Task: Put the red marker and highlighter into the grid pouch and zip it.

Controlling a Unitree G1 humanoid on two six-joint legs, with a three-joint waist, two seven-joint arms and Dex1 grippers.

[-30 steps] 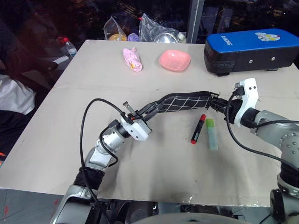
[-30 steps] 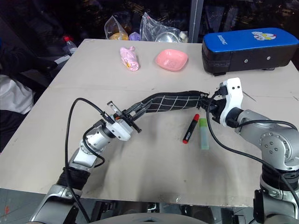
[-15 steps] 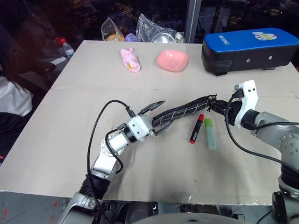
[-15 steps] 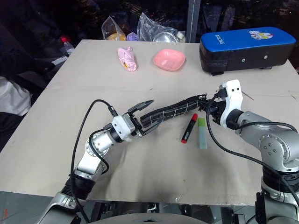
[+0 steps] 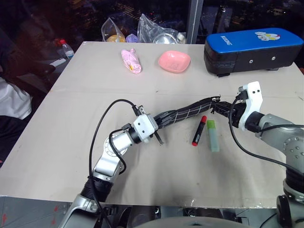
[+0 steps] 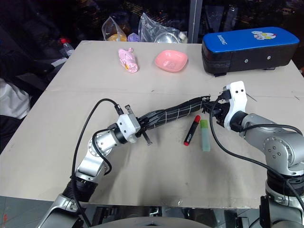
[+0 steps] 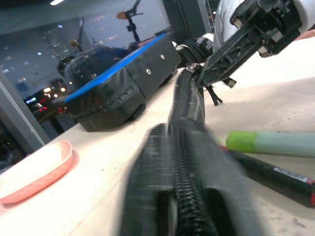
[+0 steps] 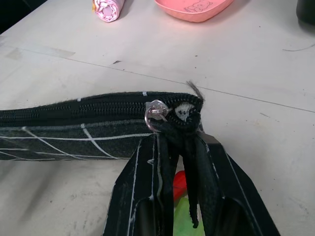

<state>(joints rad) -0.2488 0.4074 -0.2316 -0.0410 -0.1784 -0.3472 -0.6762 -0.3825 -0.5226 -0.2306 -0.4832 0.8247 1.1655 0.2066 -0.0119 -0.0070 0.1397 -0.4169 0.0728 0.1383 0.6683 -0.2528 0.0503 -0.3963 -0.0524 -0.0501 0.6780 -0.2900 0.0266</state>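
The grid pouch (image 5: pixel 187 114) stretches just above the table between my two grippers, zipper edge up. My left gripper (image 5: pixel 156 128) is shut on its left end. In the left wrist view the pouch (image 7: pixel 184 147) runs out from between the fingers. At the right end, my right gripper (image 8: pixel 174 142) is shut on the black pull tab beside the zipper ring (image 8: pixel 156 109). The red marker (image 5: pixel 199 130) and the pale green highlighter (image 5: pixel 214 136) lie side by side on the table, just in front of the pouch's right half.
A blue-and-black case (image 5: pixel 251 50) stands at the back right. A pink dish (image 5: pixel 174 61) and a pink wrapped item (image 5: pixel 132 61) lie at the back centre, with plastic bags (image 5: pixel 156 33) behind them. A bottle (image 5: pixel 66 47) stands off the table's far left corner.
My left gripper opened, rolled, and shut again on the pouch's left end, a little further right. The pouch has sunk lower and straighter. The right gripper has kept still.
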